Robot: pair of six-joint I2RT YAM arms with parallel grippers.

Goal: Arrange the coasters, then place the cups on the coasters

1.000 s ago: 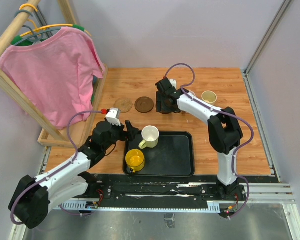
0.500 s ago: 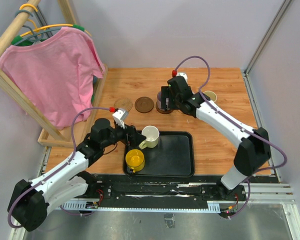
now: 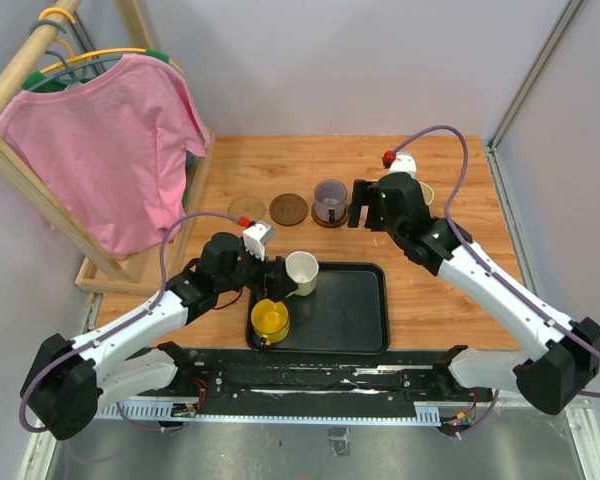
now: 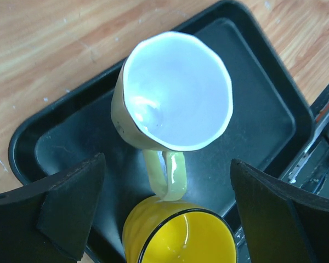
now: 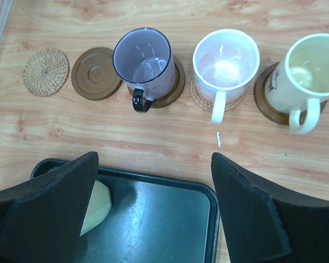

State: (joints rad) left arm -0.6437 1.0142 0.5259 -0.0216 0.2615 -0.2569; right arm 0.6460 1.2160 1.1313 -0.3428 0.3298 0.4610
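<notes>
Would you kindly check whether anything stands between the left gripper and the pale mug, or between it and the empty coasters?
Nothing visible does. The open left gripper hangs over the pale mug, the yellow mug close by its handle. Toward the woven coaster and brown coaster lie only the tray rim and bare wood.

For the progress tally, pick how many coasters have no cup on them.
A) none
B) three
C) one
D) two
D: the woven tan coaster and the dark wood coaster beside it lie bare, while the other three carry the purple mug, the pale pink mug and the cream mug.
</notes>
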